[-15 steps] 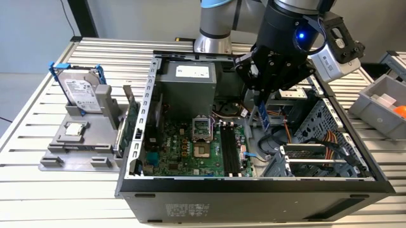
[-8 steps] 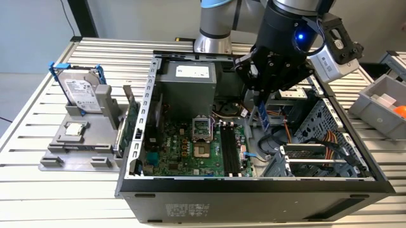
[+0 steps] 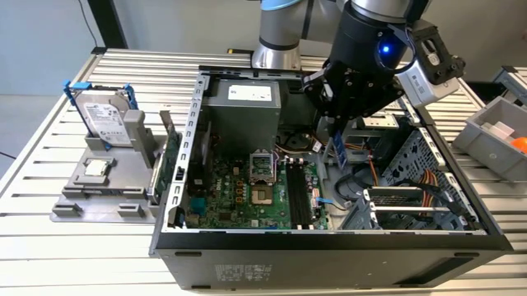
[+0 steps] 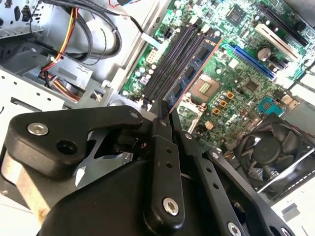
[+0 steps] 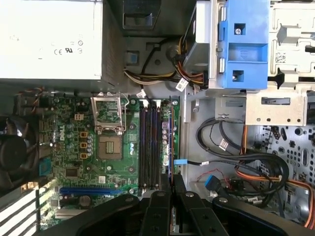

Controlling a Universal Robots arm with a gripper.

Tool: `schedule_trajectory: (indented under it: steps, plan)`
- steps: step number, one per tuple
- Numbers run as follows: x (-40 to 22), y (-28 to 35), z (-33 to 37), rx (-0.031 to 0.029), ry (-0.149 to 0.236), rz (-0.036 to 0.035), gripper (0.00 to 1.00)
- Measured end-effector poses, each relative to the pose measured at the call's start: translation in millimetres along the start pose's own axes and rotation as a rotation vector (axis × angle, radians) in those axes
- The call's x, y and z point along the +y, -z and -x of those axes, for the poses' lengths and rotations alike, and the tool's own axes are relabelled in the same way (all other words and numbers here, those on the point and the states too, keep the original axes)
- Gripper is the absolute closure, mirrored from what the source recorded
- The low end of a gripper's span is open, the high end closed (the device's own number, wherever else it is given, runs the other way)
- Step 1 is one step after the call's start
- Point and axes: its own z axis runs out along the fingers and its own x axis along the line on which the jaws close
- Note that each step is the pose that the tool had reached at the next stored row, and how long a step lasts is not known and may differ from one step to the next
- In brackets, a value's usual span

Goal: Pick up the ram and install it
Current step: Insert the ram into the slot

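A slatted metal table (image 3: 66, 253) is spreading out beneath me, its ribs catching soft, even light. Behind it a plain grey wall (image 3: 41, 43) is rising with a dark post (image 3: 111, 21) standing against it. Pale floor (image 3: 16, 120) is showing past the table's edge on the exterior view's left, and a grey bin (image 3: 485, 132) is sitting on the exterior view's right.

Power supply (image 5: 49, 34): large white label with small printed symbols in the first wrist view, wording not legible. Its label (image 3: 249, 93) in the exterior view carries faint print that is unreadable. Hard drive (image 3: 105, 117): white label with a blue patch, print too small to tell. Computer case (image 3: 247, 271): pale print on the dark outer wall, unreadable. Cable tags (image 5: 181, 84): white, unreadable.
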Motion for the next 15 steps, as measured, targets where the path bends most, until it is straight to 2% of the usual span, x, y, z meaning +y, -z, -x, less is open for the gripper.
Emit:
schedule_trajectory:
  steps: [7,15]
  plan:
    - [6.4,-4.7,0.4,0.0,-0.003,0.0088,1.0]
    - [6.8,-9.5,5.2,0.0004,-0.01,0.0103,1.0]
